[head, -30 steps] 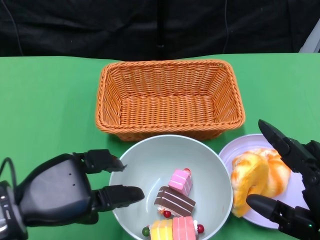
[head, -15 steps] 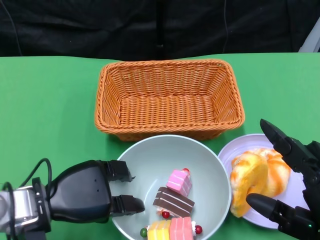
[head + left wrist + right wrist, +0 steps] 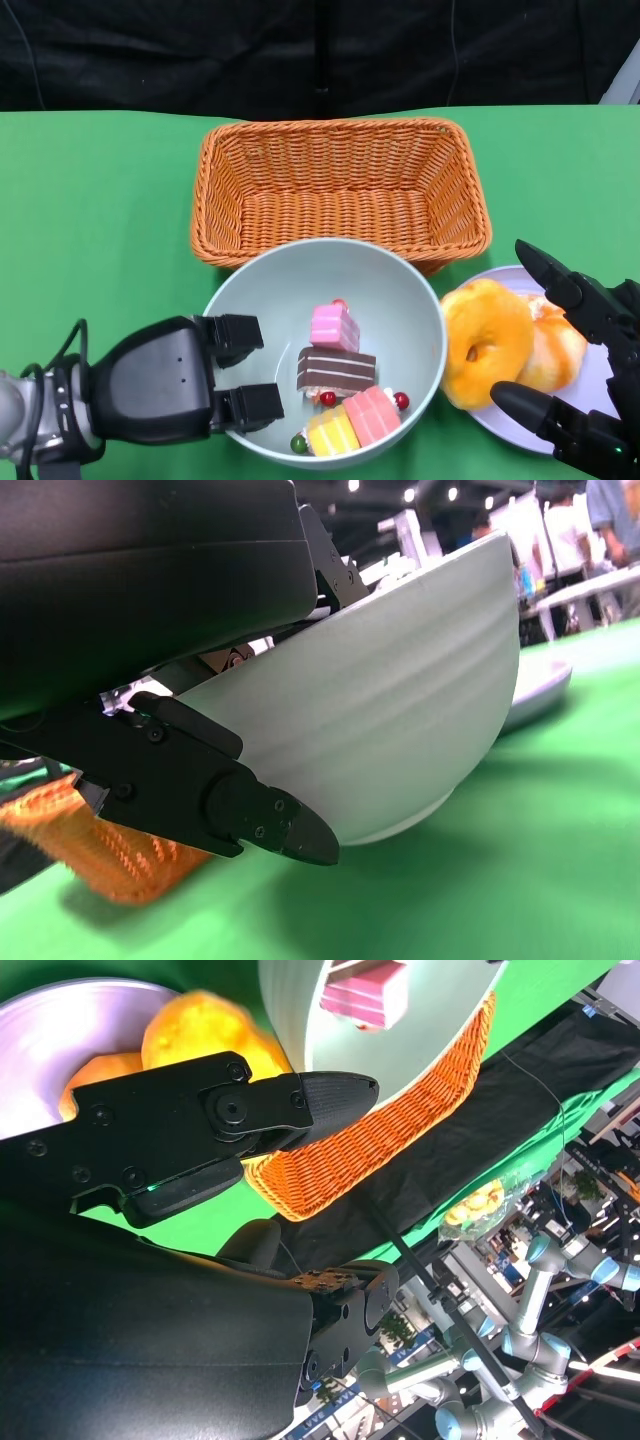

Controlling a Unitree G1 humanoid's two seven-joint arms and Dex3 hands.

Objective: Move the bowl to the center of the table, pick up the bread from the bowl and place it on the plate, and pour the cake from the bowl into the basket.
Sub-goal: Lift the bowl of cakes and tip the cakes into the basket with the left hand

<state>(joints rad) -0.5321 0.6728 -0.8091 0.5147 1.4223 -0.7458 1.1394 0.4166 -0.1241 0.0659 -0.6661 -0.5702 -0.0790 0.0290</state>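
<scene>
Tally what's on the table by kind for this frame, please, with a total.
Bowl: 1
Basket: 1
Plate: 1
Bread pieces on the plate: 2
Cake pieces in the bowl: 4
Total: 9

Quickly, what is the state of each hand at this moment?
Left hand: grips the rim of the bowl, lifted off the table.
Right hand: open, holds nothing, fingers spread beside the bread on the plate.
</scene>
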